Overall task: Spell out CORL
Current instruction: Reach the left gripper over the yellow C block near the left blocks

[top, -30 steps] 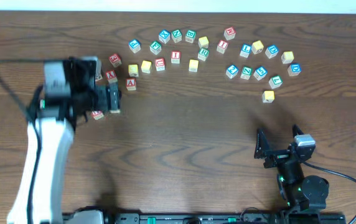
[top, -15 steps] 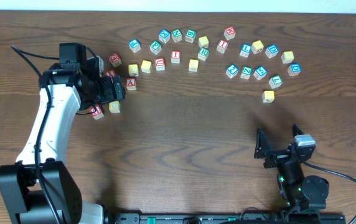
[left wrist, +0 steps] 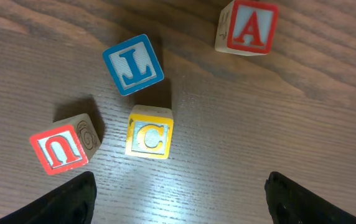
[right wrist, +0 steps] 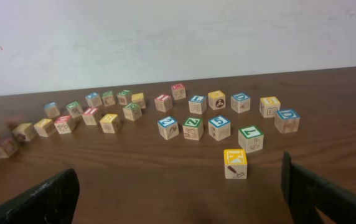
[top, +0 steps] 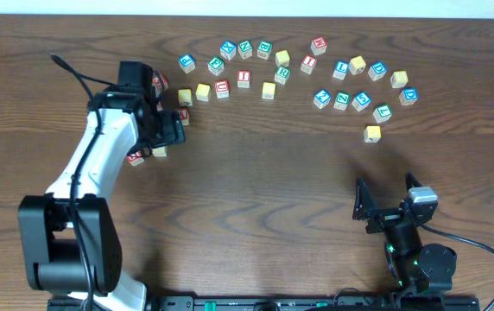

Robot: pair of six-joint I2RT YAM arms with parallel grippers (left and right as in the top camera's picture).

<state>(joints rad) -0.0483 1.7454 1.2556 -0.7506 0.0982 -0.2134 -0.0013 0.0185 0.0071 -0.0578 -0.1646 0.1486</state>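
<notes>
In the left wrist view a yellow C block (left wrist: 149, 132) lies on the table. A blue L block (left wrist: 132, 64) is just beyond it, a red U block (left wrist: 60, 149) to its left and a red A block (left wrist: 248, 27) at the far right. Overhead, the C block (top: 159, 151) sits beside the U block (top: 135, 158); the L block is hidden under the arm. My left gripper (top: 171, 131) (left wrist: 178, 208) is open and empty above these blocks. My right gripper (top: 385, 212) (right wrist: 178, 205) is open and empty near the front right.
Many letter blocks form an arc across the far side of the table (top: 256, 199), from a red block (top: 159, 83) on the left to a blue one (top: 408, 96) on the right. A yellow K block (top: 372, 133) (right wrist: 235, 163) stands alone, nearest the right gripper.
My left arm has moved down toward the table and slightly right. The yellow C block and red U block stay where they were. The right arm has not moved.
</notes>
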